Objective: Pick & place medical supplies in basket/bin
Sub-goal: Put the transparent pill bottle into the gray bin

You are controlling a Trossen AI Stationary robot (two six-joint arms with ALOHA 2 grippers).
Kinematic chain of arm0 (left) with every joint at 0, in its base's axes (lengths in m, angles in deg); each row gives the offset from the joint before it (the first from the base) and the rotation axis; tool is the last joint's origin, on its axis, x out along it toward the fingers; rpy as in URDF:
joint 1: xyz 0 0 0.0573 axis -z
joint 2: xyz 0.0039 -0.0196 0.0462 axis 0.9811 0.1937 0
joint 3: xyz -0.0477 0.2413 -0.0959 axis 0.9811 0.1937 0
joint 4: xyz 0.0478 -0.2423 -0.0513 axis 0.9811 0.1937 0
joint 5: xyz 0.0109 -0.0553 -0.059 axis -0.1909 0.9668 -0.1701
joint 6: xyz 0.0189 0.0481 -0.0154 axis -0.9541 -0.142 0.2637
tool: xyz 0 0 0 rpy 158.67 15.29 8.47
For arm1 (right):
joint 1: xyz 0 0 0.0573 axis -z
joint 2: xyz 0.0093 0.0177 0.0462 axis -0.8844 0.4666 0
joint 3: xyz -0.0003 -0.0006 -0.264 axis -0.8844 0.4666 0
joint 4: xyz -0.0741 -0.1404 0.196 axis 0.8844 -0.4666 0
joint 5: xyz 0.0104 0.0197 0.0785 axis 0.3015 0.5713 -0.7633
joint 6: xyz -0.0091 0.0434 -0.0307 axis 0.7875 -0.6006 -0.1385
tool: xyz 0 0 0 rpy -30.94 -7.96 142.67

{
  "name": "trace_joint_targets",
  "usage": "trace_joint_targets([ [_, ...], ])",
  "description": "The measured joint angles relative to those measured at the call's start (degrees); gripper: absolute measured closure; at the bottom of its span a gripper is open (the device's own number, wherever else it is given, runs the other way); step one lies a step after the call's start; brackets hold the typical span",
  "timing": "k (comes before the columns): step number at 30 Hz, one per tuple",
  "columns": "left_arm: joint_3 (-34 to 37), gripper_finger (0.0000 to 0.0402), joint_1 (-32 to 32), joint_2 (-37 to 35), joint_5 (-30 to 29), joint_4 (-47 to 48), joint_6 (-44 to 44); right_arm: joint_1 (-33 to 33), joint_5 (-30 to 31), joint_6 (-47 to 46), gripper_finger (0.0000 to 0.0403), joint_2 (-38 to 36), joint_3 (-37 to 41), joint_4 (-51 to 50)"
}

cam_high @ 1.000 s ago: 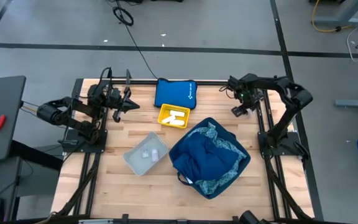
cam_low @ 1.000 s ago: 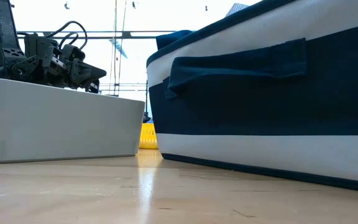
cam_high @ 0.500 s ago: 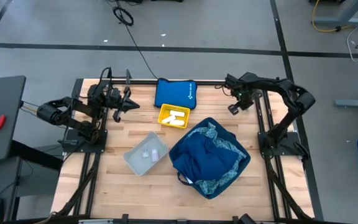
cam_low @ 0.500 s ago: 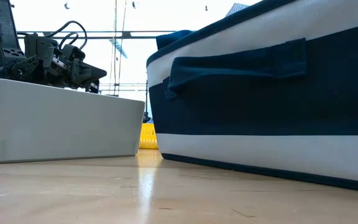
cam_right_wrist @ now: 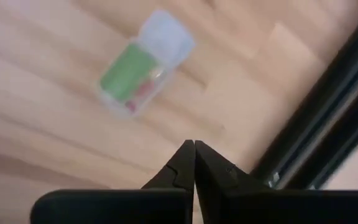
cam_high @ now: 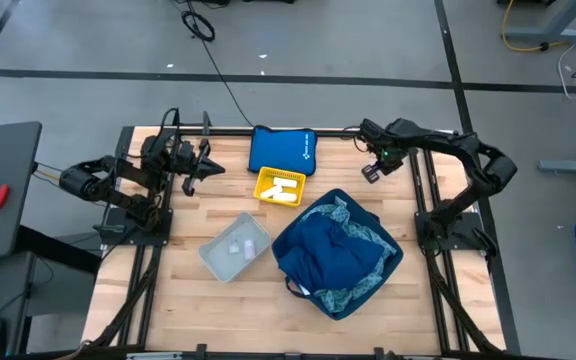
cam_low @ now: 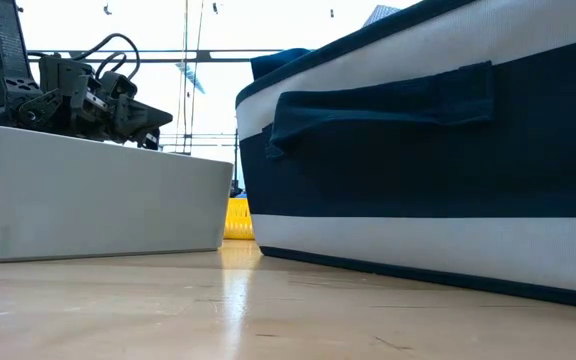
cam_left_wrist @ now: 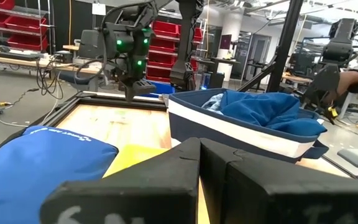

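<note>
The right gripper point(cam_high: 370, 172) hangs over the bare wood at about one o'clock on the table point(cam_high: 190, 215), its jaws clenched tip to tip on nothing; in the right wrist view a small clear case with a green insert point(cam_right_wrist: 139, 70) lies on the boards just ahead of the shut tips point(cam_right_wrist: 194, 149), apart from them, so my judgement is that this arm is lining up on that case and will have to spread its jaws before it can take anything. The left gripper point(cam_high: 211, 168) waits at about eleven o'clock, also clenched and empty, parked clear of the working area. Most supplies look sorted already: the dark-blue cloth point(cam_high: 330, 255) and the patterned light-blue cloth point(cam_high: 360, 232) sit bundled in the navy fabric basket point(cam_high: 391, 270) at roughly five o'clock, where bulky soft goods fit; the tiny clear vials point(cam_high: 236, 246) rest in the grey bin point(cam_high: 216, 265) left of the table's centre, its walls keeping them from rolling; and white rolls point(cam_high: 282, 186) lie in the yellow tray point(cam_high: 265, 194) near the centre. The blue pouch point(cam_high: 280, 150) lies flat at twelve o'clock, just behind the tray, outside the sorting.
</note>
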Motion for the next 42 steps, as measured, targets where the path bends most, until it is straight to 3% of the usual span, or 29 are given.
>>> trace_joint_targets([
  [4,0.0,0.04,0.01,0.0,0.02,0.0,0.38,0.74,-3.19,0.23,0.0354,-0.45,0.0,3.87],
  [12,0.0,0.04,0.0,0.0,0.14,0.0,0.35,2.48,-9.89,0.74,0.0207,-0.45,-0.02,15.85],
  [17,0.0,0.04,0.23,0.0,-1.57,-0.04,0.64,3.58,-14.58,0.05,0.015,-0.45,-0.02,20.52],
  [21,-0.67,0.04,3.35,0.0,-8.0,0.03,1.26,2.36,-18.85,0.06,0.0138,-0.45,-0.04,26.25],
  [30,-6.64,0.0391,10.66,0.0,-14.15,-0.01,3.19,0.5,-19.49,-1.51,0.0137,-0.42,-0.07,28.45],
  [34,-7.58,0.0387,10.77,0.0,-20.55,0.56,0.93,-0.56,-19.54,-2.56,0.0137,-0.31,-0.07,28.51],
  [42,-7.56,0.0386,6.93,-0.02,-25.04,3.96,-3.8,-2.27,-19.63,-7.89,0.0137,3.59,-0.32,29.19],
])
